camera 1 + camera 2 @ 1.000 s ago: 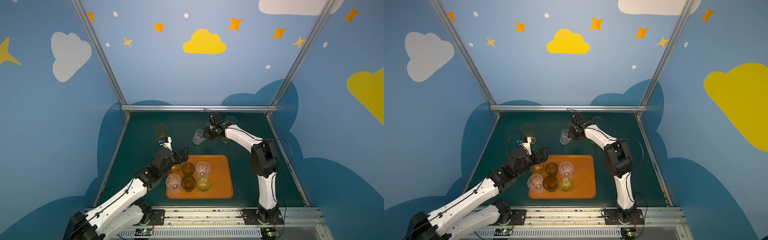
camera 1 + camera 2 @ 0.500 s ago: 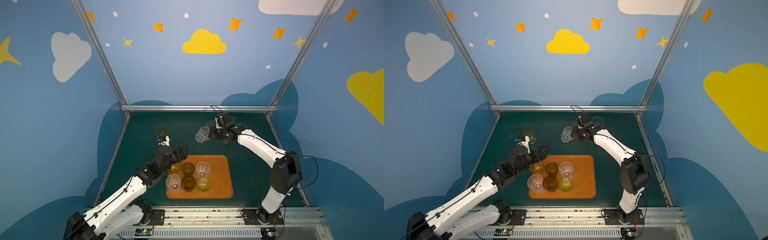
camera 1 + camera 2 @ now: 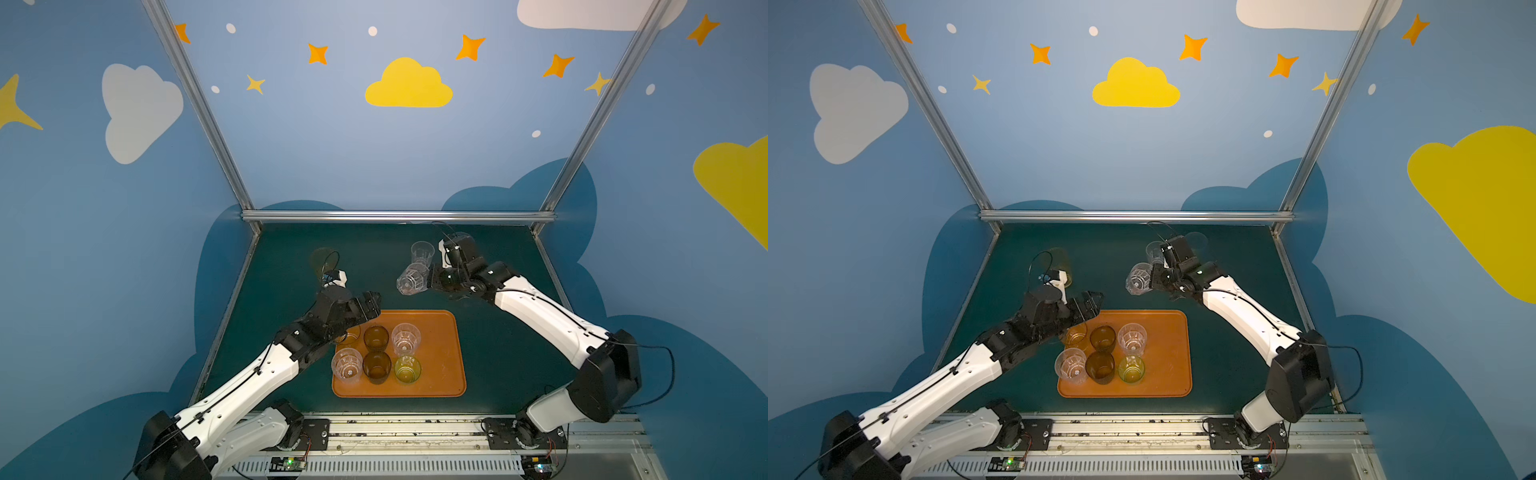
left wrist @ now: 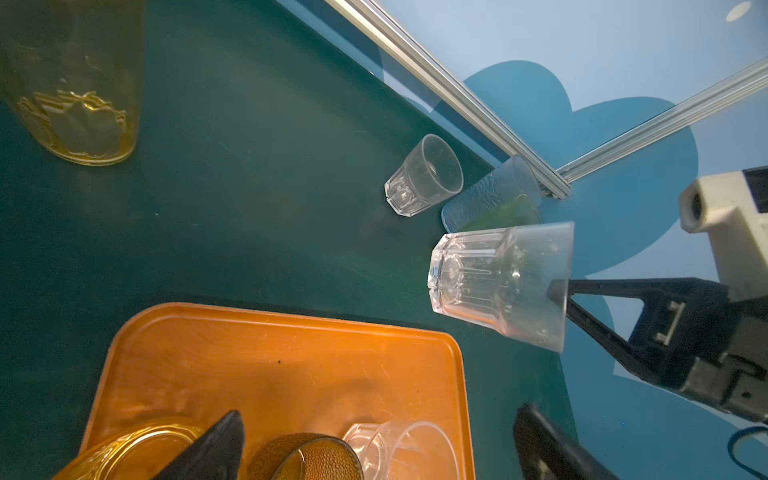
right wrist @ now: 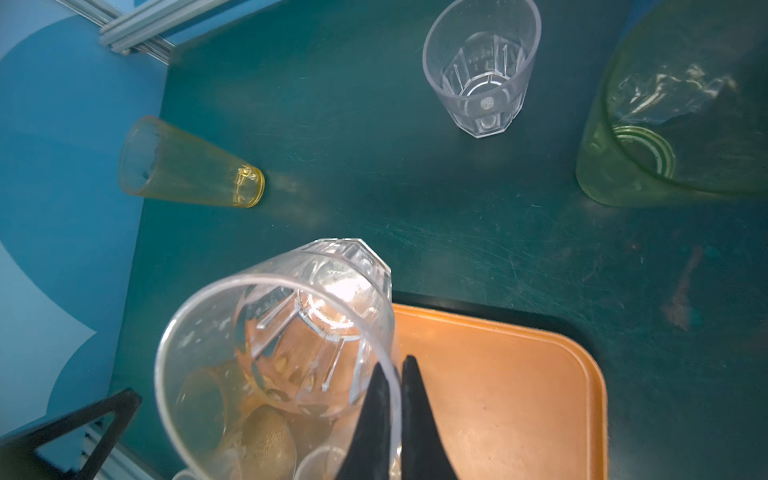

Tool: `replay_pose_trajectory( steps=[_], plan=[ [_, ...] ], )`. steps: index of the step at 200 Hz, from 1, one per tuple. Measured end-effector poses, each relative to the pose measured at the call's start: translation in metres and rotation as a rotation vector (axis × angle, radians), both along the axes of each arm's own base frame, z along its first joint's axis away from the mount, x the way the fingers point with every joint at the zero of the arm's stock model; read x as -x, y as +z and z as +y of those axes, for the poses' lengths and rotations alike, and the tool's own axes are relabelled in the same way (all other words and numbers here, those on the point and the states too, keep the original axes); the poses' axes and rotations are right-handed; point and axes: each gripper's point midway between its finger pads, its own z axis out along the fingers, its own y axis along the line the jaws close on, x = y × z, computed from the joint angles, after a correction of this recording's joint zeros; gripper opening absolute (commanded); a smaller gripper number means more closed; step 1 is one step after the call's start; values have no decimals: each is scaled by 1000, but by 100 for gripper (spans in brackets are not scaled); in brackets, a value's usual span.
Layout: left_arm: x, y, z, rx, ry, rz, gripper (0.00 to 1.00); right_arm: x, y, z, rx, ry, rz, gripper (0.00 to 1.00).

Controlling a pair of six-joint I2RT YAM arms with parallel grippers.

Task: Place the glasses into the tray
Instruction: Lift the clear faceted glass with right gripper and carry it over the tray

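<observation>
Item, left: my left gripper stood wide open and empty over the far left corner of the tray, which held six glasses. Item, right: my right gripper was pinched on the rim of a clear faceted glass, tilted beyond the tray.

The tray lay on the table at its near middle, six glasses standing in two rows of three in its left half. Behind its far edge a tilted glass hung in the right gripper, a short glass standing just behind it and two tall glasses further right. Another tall glass stood far left.
</observation>
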Motion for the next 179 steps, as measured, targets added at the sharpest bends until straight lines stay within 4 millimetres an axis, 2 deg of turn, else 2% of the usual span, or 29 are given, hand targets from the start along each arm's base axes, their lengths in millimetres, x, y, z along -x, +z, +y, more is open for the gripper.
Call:
replay_pose_trajectory(
  steps=[67, 127, 179],
  plan=[
    [3, -2, -9, 14, -45, 23, 100, 28, -12, -26, 41, -11, -3, 0],
    [1, 6, -18, 32, -77, 27, 100, 50, -5, -43, 33, -21, -27, 0],
    [-1, 2, -33, 24, -122, 51, 100, 75, -20, -56, 50, -24, 10, 0]
  ],
)
